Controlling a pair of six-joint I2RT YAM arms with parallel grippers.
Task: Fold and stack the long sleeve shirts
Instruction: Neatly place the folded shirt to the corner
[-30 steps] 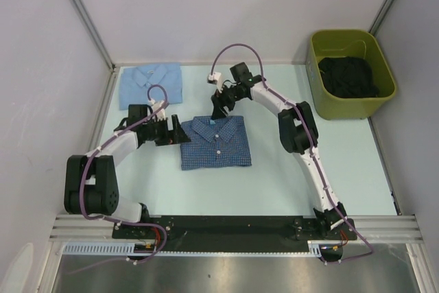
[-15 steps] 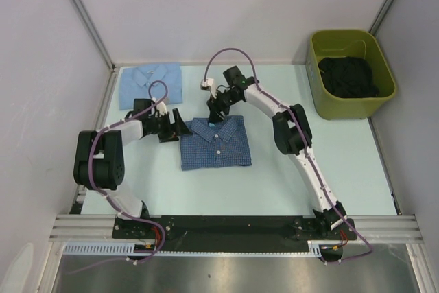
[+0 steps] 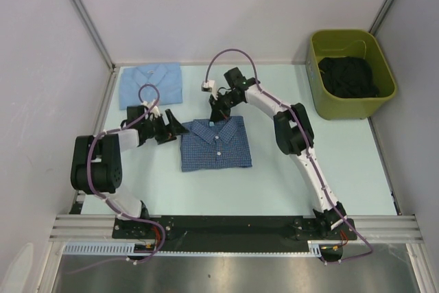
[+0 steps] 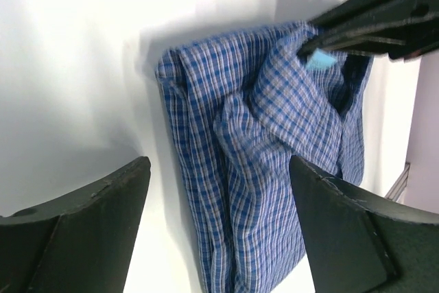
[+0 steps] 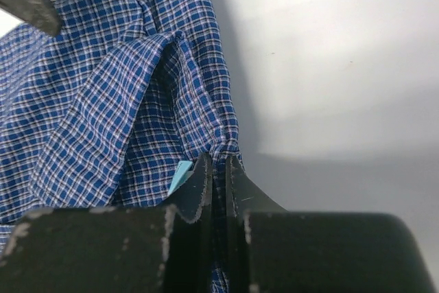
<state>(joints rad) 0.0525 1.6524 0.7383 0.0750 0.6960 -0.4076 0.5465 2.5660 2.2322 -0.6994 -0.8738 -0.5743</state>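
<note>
A folded blue checked shirt [image 3: 216, 143] lies mid-table, collar toward the back. My right gripper [image 3: 218, 116] is shut on its collar edge; the wrist view shows checked cloth [image 5: 130, 101] pinched between the two fingers [image 5: 202, 183], a pale blue tag beside them. My left gripper [image 3: 175, 129] stands open at the shirt's left edge, and the checked shirt [image 4: 254, 169] lies between its wide-apart fingers [image 4: 89, 217] without touching them. A folded pale blue shirt [image 3: 151, 85] rests at the back left corner.
A green bin [image 3: 351, 73] holding dark cloth stands at the back right. White walls close in the table [image 3: 329, 156] on the left, back and right. The arms' base rail [image 3: 233, 228] runs along the near edge.
My right gripper has come down onto the checked shirt's collar and shut on it. My left arm has moved forward and lower, its gripper staying open at the shirt's left edge.
</note>
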